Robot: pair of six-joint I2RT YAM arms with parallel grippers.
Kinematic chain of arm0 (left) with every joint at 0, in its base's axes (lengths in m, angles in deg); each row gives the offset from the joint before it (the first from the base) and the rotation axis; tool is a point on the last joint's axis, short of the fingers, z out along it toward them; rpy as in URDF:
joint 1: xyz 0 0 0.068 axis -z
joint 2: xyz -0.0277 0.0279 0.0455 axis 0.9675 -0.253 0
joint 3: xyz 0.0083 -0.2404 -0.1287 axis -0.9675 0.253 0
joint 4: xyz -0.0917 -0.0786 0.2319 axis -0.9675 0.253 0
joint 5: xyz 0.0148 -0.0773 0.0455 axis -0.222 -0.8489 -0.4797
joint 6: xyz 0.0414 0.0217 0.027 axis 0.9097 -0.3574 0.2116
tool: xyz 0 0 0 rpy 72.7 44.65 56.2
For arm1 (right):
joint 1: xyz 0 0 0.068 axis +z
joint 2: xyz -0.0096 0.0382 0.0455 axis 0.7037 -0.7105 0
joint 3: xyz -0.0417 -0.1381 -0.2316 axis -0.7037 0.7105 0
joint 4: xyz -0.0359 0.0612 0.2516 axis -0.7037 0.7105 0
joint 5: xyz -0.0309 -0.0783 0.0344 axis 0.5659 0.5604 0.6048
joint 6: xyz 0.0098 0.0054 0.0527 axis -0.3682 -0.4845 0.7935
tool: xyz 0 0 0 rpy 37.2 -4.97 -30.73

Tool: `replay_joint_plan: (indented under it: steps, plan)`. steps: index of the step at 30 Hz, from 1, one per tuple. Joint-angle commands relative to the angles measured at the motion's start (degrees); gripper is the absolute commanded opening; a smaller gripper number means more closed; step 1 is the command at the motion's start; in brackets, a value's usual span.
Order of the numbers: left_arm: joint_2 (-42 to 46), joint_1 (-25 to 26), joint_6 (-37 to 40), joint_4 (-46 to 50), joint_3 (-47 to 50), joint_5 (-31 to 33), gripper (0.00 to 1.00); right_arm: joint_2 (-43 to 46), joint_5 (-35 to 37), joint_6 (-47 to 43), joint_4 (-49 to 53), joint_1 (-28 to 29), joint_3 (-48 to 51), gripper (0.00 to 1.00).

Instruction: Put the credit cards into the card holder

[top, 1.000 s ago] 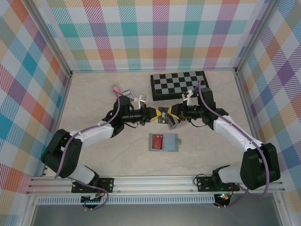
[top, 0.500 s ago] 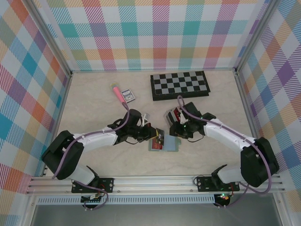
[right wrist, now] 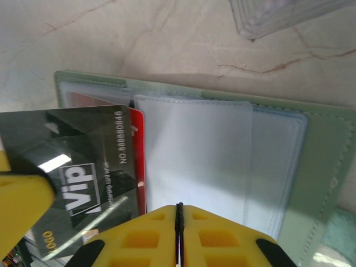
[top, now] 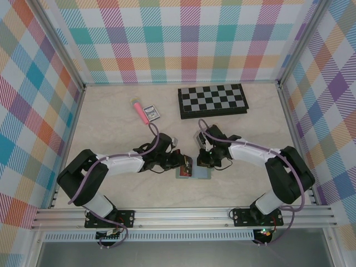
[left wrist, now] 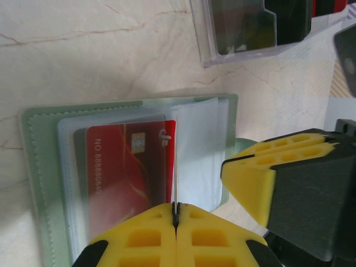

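The sage-green card holder (top: 203, 174) lies open on the table in front of both arms. A red credit card (left wrist: 119, 167) sits in its left clear pocket. My left gripper (left wrist: 175, 214) is shut on a black credit card (right wrist: 72, 178), which stands on edge over the holder's fold, right next to the red card (right wrist: 138, 161). In the top view the left gripper (top: 186, 163) hangs over the holder's left half. My right gripper (top: 203, 160) is at the right half. Its jaws (right wrist: 179, 214) are slightly open just above the pale inner pocket leaf (right wrist: 194, 156); no grip on the leaf shows.
A clear plastic rack (left wrist: 239, 28) stands just beyond the holder. A black-and-white chessboard (top: 211, 100) lies at the back right. A pink pen (top: 137, 108) and a small dark packet (top: 152, 113) lie at the back left. The two grippers' fingers are very close together.
Both grippers have come down and toward me from the middle of the table to the card holder. The left one brought the black card; the right one's jaws are still slightly open.
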Motion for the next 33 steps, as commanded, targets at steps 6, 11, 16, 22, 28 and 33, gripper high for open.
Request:
replay_joint_plan:
  steps: [6,11,16,22,28,33]
  plan:
    - [-0.8,0.7,2.2,2.5,0.2,3.1,0.0,-6.2,1.5,0.3,-0.5,0.8,-3.7,0.1]
    - [-2.0,0.7,1.8,5.7,1.3,6.6,0.0,-6.6,10.0,-0.5,6.7,0.9,-3.4,0.09]
    - [-1.3,0.7,1.7,7.7,2.8,8.6,0.0,-6.2,14.2,-1.0,10.3,0.9,-2.0,0.08]
    - [0.7,0.7,1.2,8.6,3.3,9.5,0.0,-5.9,17.1,0.6,13.0,0.9,-1.9,0.06]
    - [1.3,0.8,1.0,8.4,2.7,9.2,0.0,-2.4,16.7,0.8,13.5,1.0,-1.4,0.07]
    - [2.2,0.8,2.3,5.0,1.1,4.6,0.0,1.2,15.0,0.2,12.6,1.0,-3.0,0.16]
